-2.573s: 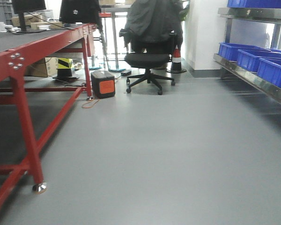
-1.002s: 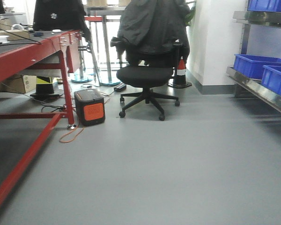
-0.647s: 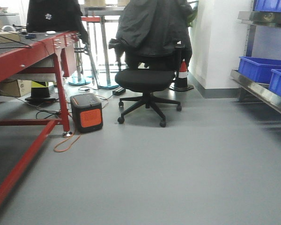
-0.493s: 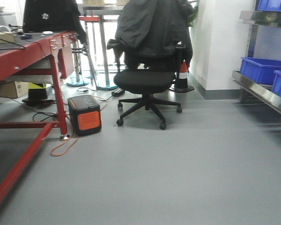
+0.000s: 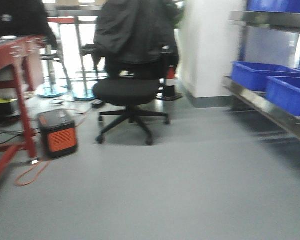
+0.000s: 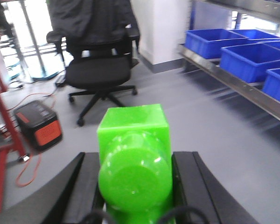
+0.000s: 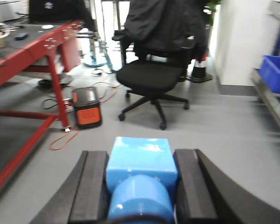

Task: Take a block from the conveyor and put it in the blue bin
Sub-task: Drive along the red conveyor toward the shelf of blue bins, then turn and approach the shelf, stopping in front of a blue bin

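Right gripper (image 7: 141,163) was clamped on the blue block (image 7: 141,154), squeezing its two flat side faces. It was carried above the floor, with the blue bins (image 5: 260,75) on the shelf to the right. Block looked rigid, probably light, and glossy, so likely slippery; the flat-face pinch suits it. Left gripper (image 6: 134,161) was clenched on a green block (image 6: 133,123). No legible writing; frames were blurred.

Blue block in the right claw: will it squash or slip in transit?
Probably stiff: the blue block shows flat faces and crisp edges between the pads of the right claw, with no visible squashing. Its glossy top hints it may be slippery, though both pads look flush against its sides. Flat-faced, it shouldn't roll.
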Controlling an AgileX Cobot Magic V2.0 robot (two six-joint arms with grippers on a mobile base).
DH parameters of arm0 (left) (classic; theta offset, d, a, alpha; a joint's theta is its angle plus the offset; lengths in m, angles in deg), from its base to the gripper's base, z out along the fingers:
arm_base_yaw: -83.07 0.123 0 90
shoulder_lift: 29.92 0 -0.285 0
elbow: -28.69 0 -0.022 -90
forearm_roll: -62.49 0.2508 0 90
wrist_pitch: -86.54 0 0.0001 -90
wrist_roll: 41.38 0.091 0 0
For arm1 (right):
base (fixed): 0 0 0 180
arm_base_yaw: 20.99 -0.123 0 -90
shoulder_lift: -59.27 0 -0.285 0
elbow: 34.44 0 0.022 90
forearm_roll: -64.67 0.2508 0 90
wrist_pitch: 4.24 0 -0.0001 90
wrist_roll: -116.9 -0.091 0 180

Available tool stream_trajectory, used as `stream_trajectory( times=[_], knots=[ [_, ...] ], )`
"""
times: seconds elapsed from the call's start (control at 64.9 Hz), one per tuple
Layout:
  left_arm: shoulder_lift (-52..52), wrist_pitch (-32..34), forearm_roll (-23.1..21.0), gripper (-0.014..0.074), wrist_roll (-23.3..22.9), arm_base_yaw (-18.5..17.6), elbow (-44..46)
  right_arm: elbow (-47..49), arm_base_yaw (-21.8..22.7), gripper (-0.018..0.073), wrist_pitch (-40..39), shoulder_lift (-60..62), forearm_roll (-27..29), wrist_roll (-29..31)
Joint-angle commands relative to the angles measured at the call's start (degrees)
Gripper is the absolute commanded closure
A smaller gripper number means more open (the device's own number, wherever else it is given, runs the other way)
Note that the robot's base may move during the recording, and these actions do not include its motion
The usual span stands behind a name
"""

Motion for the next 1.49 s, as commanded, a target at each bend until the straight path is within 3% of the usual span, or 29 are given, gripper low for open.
stream_trajectory(
  times=[0.0,1.479],
  knots=[
    [0.32,1.37,-0.42,0.0707,-0.16,-0.48,-0.03,0.06,-0.07,0.0713,-1.29,0.13,-0.32,0.35],
    [0.32,1.37,-0.42,0.0707,-0.16,-0.48,-0.03,0.06,-0.07,0.0713,-1.29,0.13,-0.32,0.35]
  ],
)
